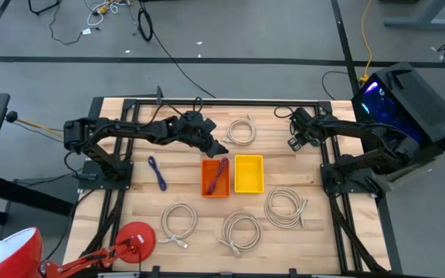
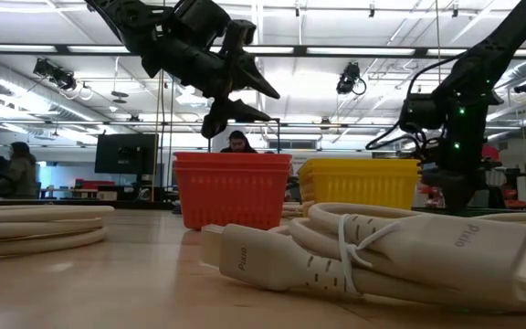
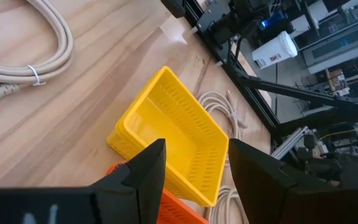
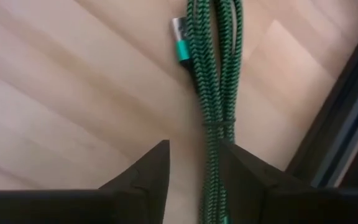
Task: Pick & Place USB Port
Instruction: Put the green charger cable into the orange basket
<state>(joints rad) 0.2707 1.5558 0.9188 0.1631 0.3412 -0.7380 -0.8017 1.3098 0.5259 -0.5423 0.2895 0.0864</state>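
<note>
Beige cable coils (image 1: 242, 130), four; two baskets (image 1: 249, 174).

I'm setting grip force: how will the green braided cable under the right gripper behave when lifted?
The green braided cable is folded into a long bundle, so it will likely sag either side of the right gripper. Its slim strands look light. The tie round its middle should keep it together.

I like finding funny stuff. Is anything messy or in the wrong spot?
Nothing is spilled or broken. One dark blue cable lies loose on the table, left of the orange bin, while a purple one is already inside it. The yellow bin is empty.
</note>
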